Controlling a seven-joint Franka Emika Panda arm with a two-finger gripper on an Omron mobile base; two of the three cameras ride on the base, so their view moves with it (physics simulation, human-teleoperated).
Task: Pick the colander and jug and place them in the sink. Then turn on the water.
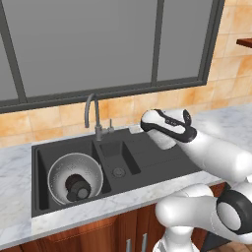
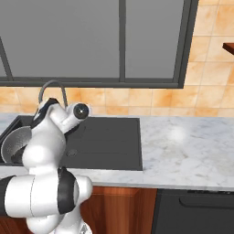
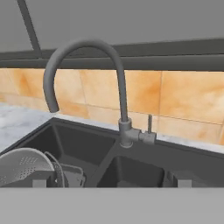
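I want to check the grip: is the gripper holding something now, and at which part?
Nothing is held. The gripper is open and faces the faucet; the jug sits inside the colander in the sink.

The left base view looks forward and down from behind the arm's left, over the sink toward the window. The right base view looks from behind the arm's right, taking in more of the marble desk. Both share the sink, faucet and tiled wall. The hand view sits low and close, facing the faucet across the sink.
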